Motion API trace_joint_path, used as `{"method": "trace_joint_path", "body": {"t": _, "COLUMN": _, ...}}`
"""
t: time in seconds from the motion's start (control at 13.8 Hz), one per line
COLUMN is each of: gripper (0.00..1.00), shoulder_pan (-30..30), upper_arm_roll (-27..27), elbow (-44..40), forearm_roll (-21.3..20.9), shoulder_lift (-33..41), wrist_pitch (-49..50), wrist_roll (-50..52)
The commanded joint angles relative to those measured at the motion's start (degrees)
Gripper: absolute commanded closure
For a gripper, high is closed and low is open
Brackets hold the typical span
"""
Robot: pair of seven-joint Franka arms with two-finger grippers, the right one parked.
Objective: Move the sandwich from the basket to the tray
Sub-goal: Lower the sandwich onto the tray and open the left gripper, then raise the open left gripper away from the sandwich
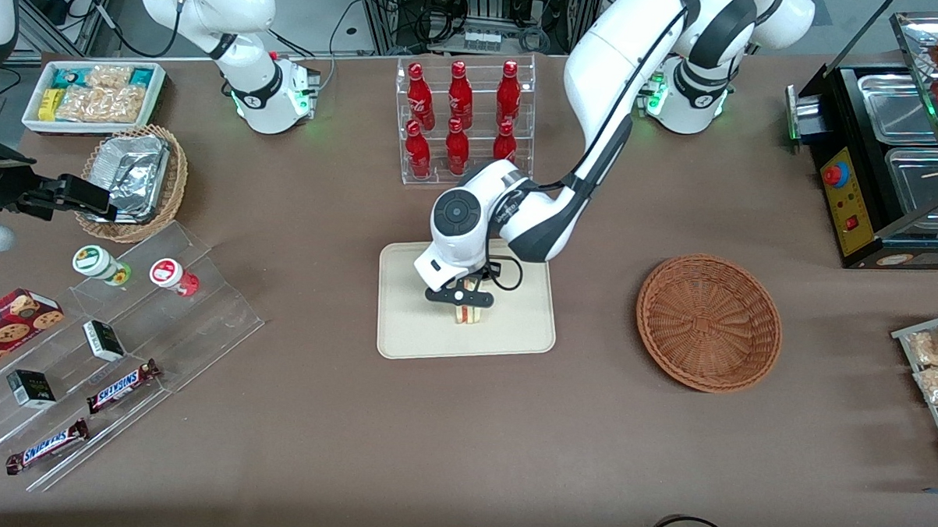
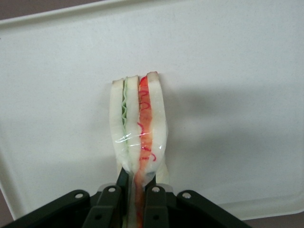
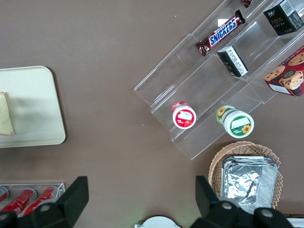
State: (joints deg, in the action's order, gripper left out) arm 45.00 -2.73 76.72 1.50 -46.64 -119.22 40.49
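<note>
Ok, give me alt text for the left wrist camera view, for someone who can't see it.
The pincer grips a wrapped sandwich standing on edge on the cream tray, its white bread and green and red filling layers facing the camera. The two dark fingers pinch the sandwich's nearer end, and pale tray surface fills almost all the rest.

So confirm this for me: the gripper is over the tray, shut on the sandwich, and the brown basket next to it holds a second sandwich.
One thing is off: the basket is empty, as the front view shows. The rest holds: the gripper is over the tray, shut on the sandwich.
</note>
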Motion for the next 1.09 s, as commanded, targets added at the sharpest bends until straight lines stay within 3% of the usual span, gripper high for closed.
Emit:
{"method": "trace_joint_path", "body": {"t": 0.0, "gripper": 0.06, "shoulder_pan": 0.70, "upper_arm_roll": 0.62, "elbow": -0.95, "forearm_roll": -0.35, "shoulder_lift": -0.47, "wrist_pitch": 0.39, "wrist_roll": 0.64}}
{"method": "trace_joint_path", "body": {"t": 0.07, "gripper": 0.02, "shoulder_pan": 0.70, "upper_arm_roll": 0.62, "elbow": -1.04, "forearm_roll": -0.44, "shoulder_lift": -0.29, "wrist_pitch": 0.57, "wrist_roll": 0.64}}
{"method": "trace_joint_path", "body": {"t": 0.36, "gripper": 0.01, "shoulder_pan": -0.35, "upper_arm_roll": 1.15, "elbow": -1.57, "forearm_roll": -0.53, "shoulder_lift": 3.56, "wrist_pitch": 5.30, "wrist_roll": 0.73}}
{"method": "trace_joint_path", "body": {"t": 1.02, "gripper": 0.01, "shoulder_pan": -15.36, "upper_arm_roll": 1.24, "elbow": -0.78, "forearm_roll": -0.53, "shoulder_lift": 23.25, "wrist_pitch": 23.40, "wrist_roll": -0.76}}
